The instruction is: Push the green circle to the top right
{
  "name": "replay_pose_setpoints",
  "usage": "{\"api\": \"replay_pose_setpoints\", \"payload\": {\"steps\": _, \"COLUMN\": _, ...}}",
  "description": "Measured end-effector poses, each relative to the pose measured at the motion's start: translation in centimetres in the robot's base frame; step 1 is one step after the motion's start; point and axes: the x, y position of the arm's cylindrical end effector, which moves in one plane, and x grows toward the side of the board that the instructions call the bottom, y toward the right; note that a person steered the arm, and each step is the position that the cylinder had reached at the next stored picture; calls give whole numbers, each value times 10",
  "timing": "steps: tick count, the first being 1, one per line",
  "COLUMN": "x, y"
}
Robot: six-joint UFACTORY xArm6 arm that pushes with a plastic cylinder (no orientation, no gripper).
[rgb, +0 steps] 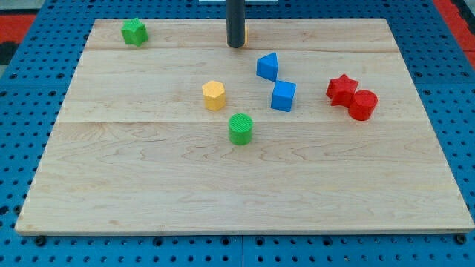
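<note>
Green circle (240, 127) stands upright, axis vertical, well nearer the view's bottom than my tip (236, 45).

surface: pale wooden board (245, 193) | surround: blue perforated panel (30, 67)

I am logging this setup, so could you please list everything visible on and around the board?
green circle: 1, green, board centre, slightly toward the view's bottom
green star: 1, green, top left corner
yellow hexagon: 1, yellow, up-left of the green circle
blue blocks: 2, blue, right of centre
red star: 1, red, right side
red cylinder: 1, red, touching the red star
wooden board: 1, light wood, on a blue pegboard
my tip: 1, dark rod, top centre, far beyond the green circle
</note>
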Motion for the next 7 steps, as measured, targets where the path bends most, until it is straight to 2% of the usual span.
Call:
{"api": "replay_pose_setpoints", "payload": {"steps": 2, "x": 8, "y": -24}}
{"api": "replay_pose_setpoints", "payload": {"steps": 4, "x": 8, "y": -24}}
{"api": "replay_pose_setpoints", "payload": {"steps": 5, "x": 38, "y": -23}}
{"api": "replay_pose_setpoints", "payload": {"steps": 7, "x": 125, "y": 8}}
